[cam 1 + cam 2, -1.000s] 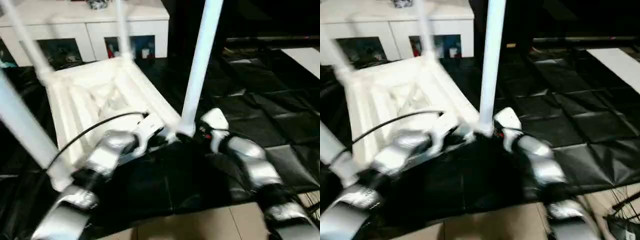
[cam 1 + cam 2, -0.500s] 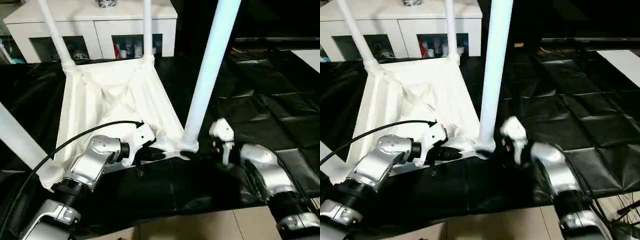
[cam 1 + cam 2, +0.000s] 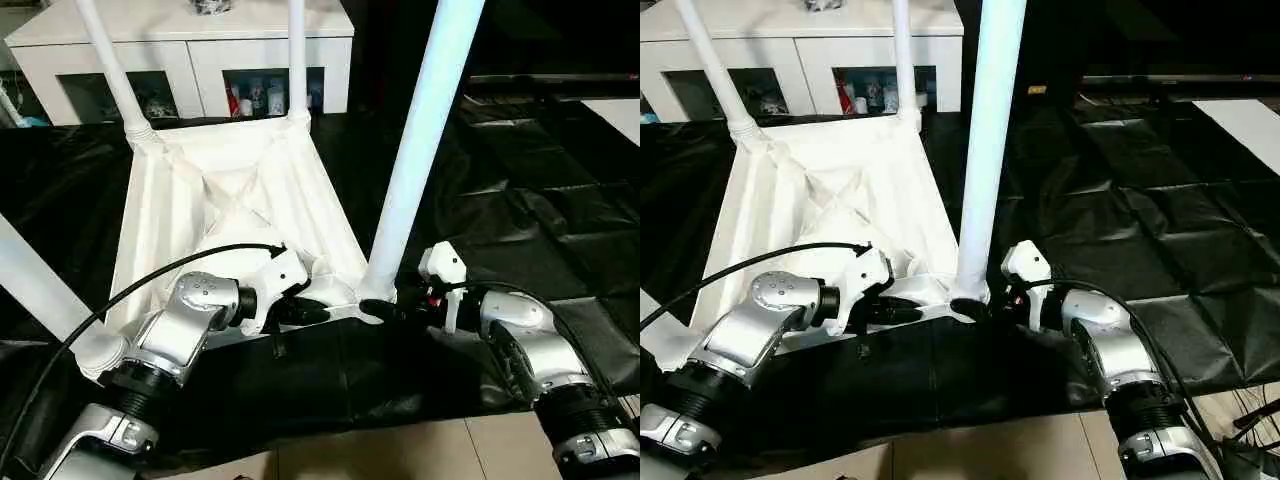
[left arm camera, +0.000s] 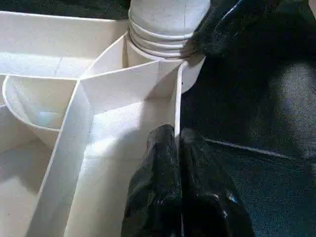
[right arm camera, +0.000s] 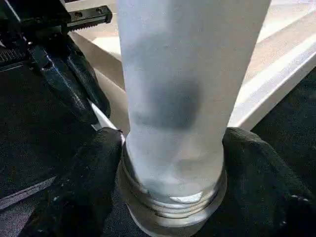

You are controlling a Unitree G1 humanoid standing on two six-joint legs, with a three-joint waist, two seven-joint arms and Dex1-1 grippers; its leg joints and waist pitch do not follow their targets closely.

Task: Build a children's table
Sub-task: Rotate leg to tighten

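The left tool (image 4: 177, 143) pinches the thin near rim of the upturned table top (image 3: 230, 200), fingers closed on it. The right tool (image 5: 170, 148) clasps the base of the nearest leg (image 3: 425, 130), a finger either side (leg upright in its corner socket). Behind stands a white cabinet (image 3: 190, 45).

Left gripper (image 4: 177, 140): pinching the thin wall of the tabletop (image 4: 98, 118), near the corner socket.
Leg (image 4: 168, 19): sitting in that socket.
Right gripper (image 4: 222, 29): touching the leg's base.
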